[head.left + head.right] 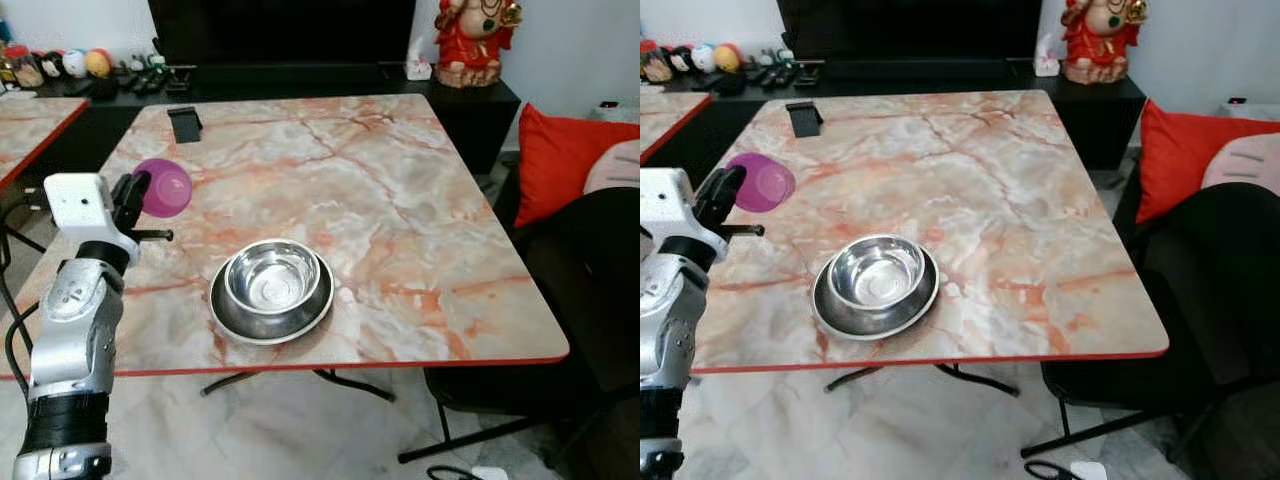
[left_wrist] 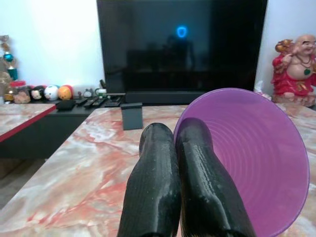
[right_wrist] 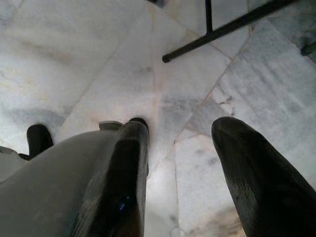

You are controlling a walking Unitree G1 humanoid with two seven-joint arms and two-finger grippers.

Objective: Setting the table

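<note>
The left claw (image 1: 135, 195) sits at the left middle of the frame, its fingers pinched together on the rim of the purple cup (image 1: 165, 187), which tips on its side above the marble surface (image 1: 400, 200). The steel bowl on its plate (image 1: 271, 290) lies toward the lower centre, down and right of the cup. The right claw (image 3: 180, 163) hangs spread over the floor, so the left arm is nearer.

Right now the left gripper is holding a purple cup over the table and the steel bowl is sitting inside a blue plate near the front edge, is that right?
Not quite. The plate under the steel bowl is steel grey with a pale rim, not blue, as the left eye view shows. The rest holds: the left gripper is shut on the purple cup over the table, and the bowl sits near the front edge.
</note>
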